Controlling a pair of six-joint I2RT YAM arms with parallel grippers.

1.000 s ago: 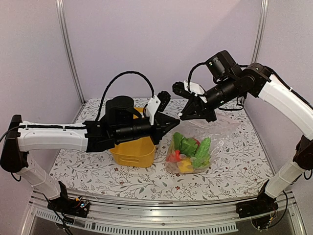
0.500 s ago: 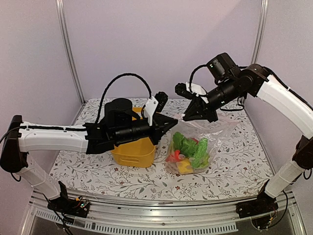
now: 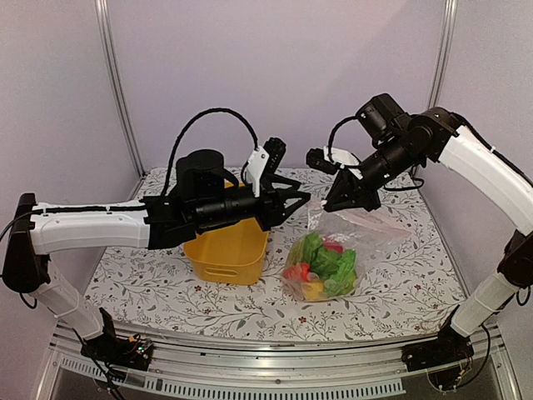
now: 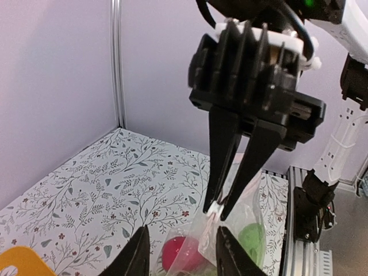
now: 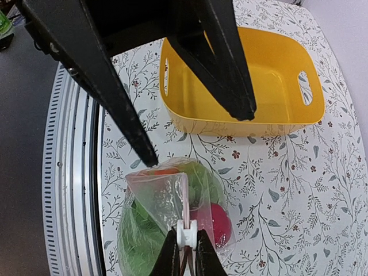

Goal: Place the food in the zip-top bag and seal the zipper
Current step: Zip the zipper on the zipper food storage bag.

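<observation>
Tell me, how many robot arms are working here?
2. The left arm reaches over the tub; the right arm comes from the right, holding the bag by its top. No others show.

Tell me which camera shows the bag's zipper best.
Right wrist: the pink zipper runs up from the right end effector, which pinches its white slider. Left wrist shows only that pinched end; from the top it is too small to make out.

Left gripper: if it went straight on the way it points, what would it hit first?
Probably the bag, at its mouth, pinched by the right gripper just ahead; depth is unclear.
</observation>
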